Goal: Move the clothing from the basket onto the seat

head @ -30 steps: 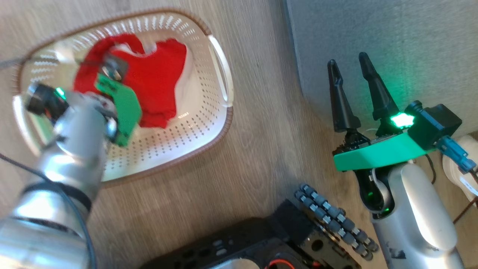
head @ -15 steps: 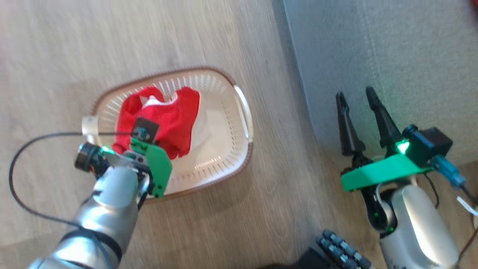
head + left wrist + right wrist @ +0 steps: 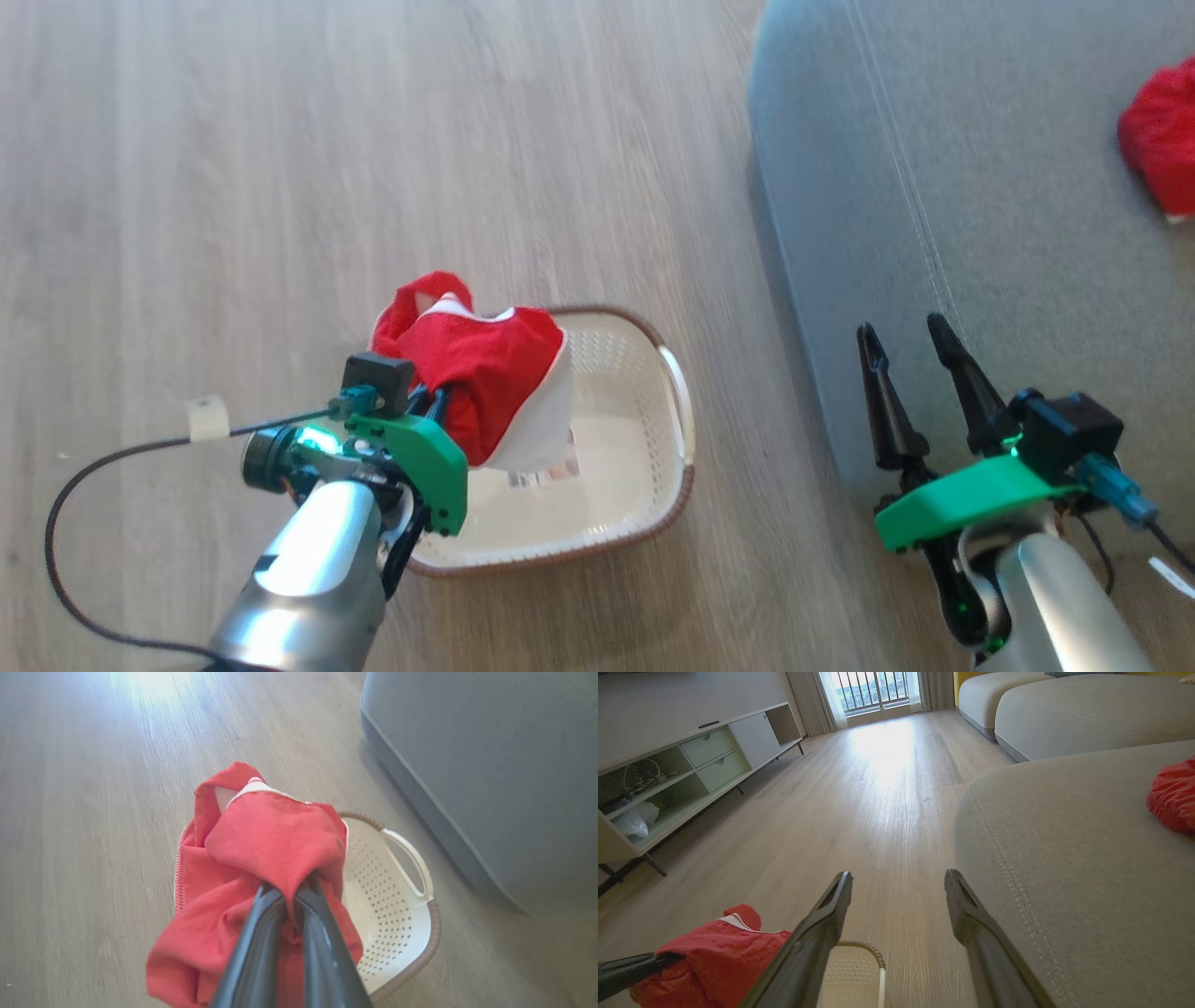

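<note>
- Left gripper point(image 3: 292, 889) clamped on white-trimmed garment point(image 3: 485, 383), held over the basket point(image 3: 644, 373), 6 o'clock.
- Second garment point(image 3: 1162, 135) lies on grey seat point(image 3: 934, 140), 2 o'clock.
- Right gripper point(image 3: 902, 325) wide, empty.
- Pale wood floor point(image 3: 373, 140); shelf unit point(image 3: 714, 751) along wall.

- A strip of bare floor point(image 3: 738, 392) is left open between the basket point(image 3: 635, 373) and the seat point(image 3: 980, 187).
- Most of the seat is unoccupied; one red garment point(image 3: 1160, 140) is laid on it.
</note>
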Robot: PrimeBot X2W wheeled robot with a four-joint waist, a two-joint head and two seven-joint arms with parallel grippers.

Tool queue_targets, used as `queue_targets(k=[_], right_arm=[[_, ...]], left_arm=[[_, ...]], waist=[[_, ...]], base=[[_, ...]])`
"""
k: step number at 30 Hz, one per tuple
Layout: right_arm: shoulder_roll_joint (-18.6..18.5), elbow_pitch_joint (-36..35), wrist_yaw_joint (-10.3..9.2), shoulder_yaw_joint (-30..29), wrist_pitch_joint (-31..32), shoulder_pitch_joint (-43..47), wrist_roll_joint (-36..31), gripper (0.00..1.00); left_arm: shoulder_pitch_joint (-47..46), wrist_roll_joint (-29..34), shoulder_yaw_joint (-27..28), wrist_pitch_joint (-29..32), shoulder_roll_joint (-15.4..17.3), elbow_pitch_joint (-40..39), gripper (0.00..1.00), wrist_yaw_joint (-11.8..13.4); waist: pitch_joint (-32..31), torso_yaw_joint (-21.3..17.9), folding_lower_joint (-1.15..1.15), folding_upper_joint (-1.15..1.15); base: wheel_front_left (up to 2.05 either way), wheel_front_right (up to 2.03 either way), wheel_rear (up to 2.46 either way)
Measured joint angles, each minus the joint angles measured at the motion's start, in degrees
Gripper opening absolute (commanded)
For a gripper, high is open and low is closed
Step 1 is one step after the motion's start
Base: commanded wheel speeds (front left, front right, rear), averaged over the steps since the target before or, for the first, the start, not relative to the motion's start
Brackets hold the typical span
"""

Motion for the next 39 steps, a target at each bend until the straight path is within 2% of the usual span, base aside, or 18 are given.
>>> queue_targets(k=[1,8,10,17,23,30,39], right_arm=[[0.0,0.0,0.0,0.0,0.0,0.0,0.0,1.0],[-0.55,1.14,0.0,0.57,0.0,2.67,0.38,1.0],[-0.71,1.55,0.0,0.89,0.01,3.58,0.59,1.0],[-0.76,2.21,0.0,1.8,0.01,5.37,1.04,1.0],[-0.82,2.23,0.0,2.22,0.01,5.8,1.49,1.0],[-0.99,2.24,0.0,2.22,0.01,5.81,1.56,1.0],[-1.04,2.21,0.0,2.15,0.01,5.81,1.56,1.0]], left_arm=[[0.0,0.0,0.0,0.0,0.0,0.0,0.0,0.0],[6.82,0.31,5.88,-0.01,0.55,-15.29,0.0,0.34],[10.44,0.4,9.27,-0.01,0.74,-21.48,0.0,0.29],[16.59,1.4,16.92,-0.01,0.57,-36.41,0.0,-1.19],[17.86,1.69,21.43,-0.03,0.3,-48.92,0.0,-1.78],[18.75,0.04,21.13,-0.11,0.25,-61.03,0.0,-2.53],[19.8,-1.19,16.18,-0.25,0.27,-66.93,0.0,-3.98]], waist=[[0.0,0.0,0.0,0.0],[-6.25,2.73,0.0,0.0],[-8.64,3.38,0.0,0.0],[-12.87,3.66,0.0,0.0],[-13.75,3.31,0.0,0.0],[-14.47,3.32,0.0,0.0],[-14.27,3.92,0.0,0.0]], base=[[0.0,0.0,0.0],[0.0,0.0,0.0],[0.0,0.0,0.0],[0.0,0.0,0.0],[0.0,0.0,0.0],[0.0,0.0,0.0],[0.0,0.0,0.0]])
